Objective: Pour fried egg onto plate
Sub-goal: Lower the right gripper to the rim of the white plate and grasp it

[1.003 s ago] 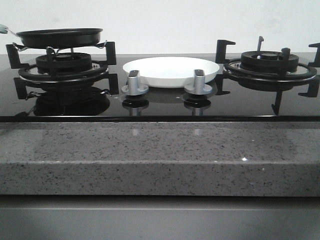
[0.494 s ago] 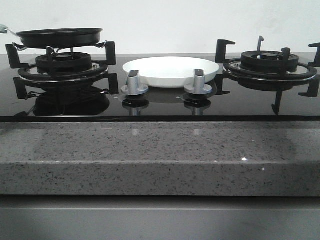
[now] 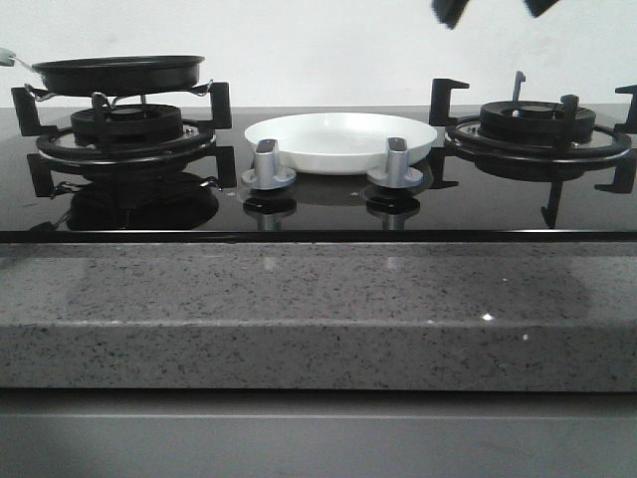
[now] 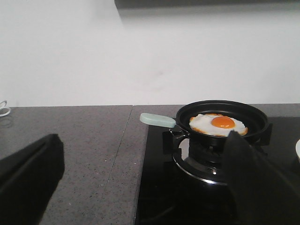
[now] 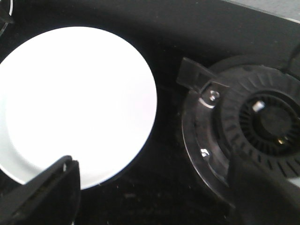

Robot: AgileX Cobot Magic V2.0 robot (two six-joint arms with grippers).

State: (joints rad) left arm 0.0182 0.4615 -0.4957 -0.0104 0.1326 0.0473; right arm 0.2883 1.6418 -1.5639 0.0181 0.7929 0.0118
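The fried egg (image 4: 218,124), yolk up, lies in a black frying pan (image 4: 255,117) with a pale green handle (image 4: 157,120) on the left burner. In the front view only the pan (image 3: 117,73) shows; the egg is hidden by its wall. The white plate (image 3: 340,139) stands empty between the two burners. My left gripper (image 4: 143,140) is open over the counter, short of the pan handle, holding nothing. My right gripper (image 3: 496,8) hangs open high above the gap between the plate (image 5: 75,103) and the right burner (image 5: 253,122).
Two silver knobs (image 3: 268,164) (image 3: 396,164) stand in front of the plate. Black pan supports ring the left burner (image 3: 127,129) and the right burner (image 3: 537,124). A speckled grey counter (image 4: 70,154) lies beside the glass hob, with a wall behind.
The right gripper's fingertips have come into the top of the front view, above the right burner. Pan, egg and plate have not moved.
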